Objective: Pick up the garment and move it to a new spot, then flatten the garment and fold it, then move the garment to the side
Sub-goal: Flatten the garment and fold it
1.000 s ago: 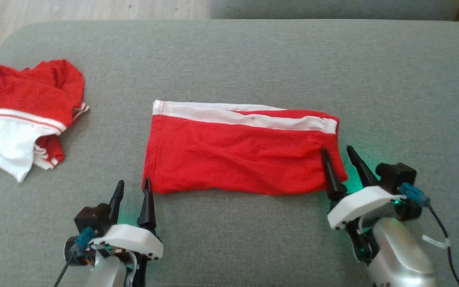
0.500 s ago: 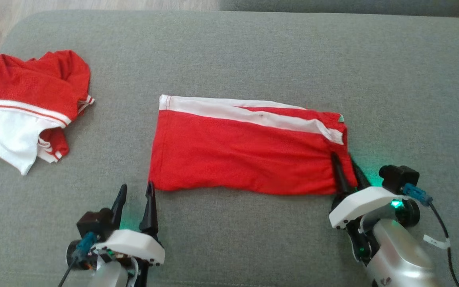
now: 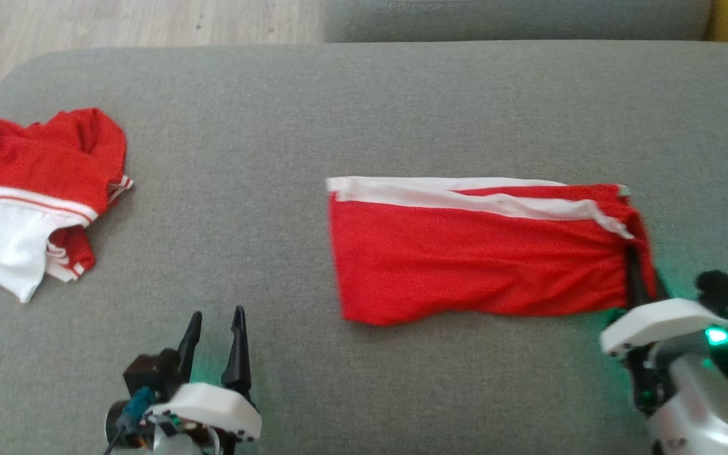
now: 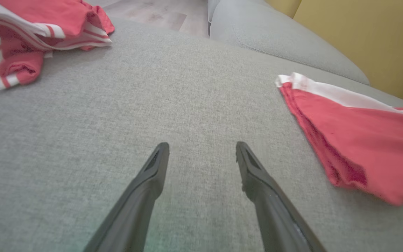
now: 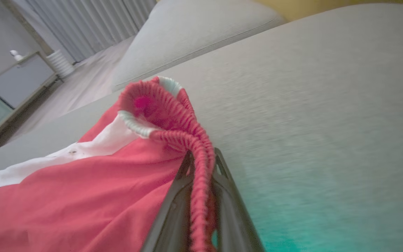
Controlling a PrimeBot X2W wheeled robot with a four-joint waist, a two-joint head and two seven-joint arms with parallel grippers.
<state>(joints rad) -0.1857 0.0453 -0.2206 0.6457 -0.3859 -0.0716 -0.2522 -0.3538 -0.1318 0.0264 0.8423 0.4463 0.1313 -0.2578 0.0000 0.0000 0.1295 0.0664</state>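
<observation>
1. Grey sofa cushion (image 3: 364, 114); wood floor (image 3: 117, 22) at 11 o'clock.
2. Folded red garment (image 3: 478, 259) lies toward 3 o'clock, its waistband (image 5: 173, 115) pinched by right gripper (image 5: 201, 154); left gripper (image 3: 217, 313) spread, empty.
3. Versus earlier: garment is farther toward 3 o'clock, clear of left gripper; right jaws are now closed.

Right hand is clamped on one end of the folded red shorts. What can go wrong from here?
1. The right hand pinches only the ribbed waistband end of the folded red-and-white fabric shorts; it may slip out.
2. The open left hand sits apart from the free end, so a one-sided pull may bunch or undo the fold.
</observation>
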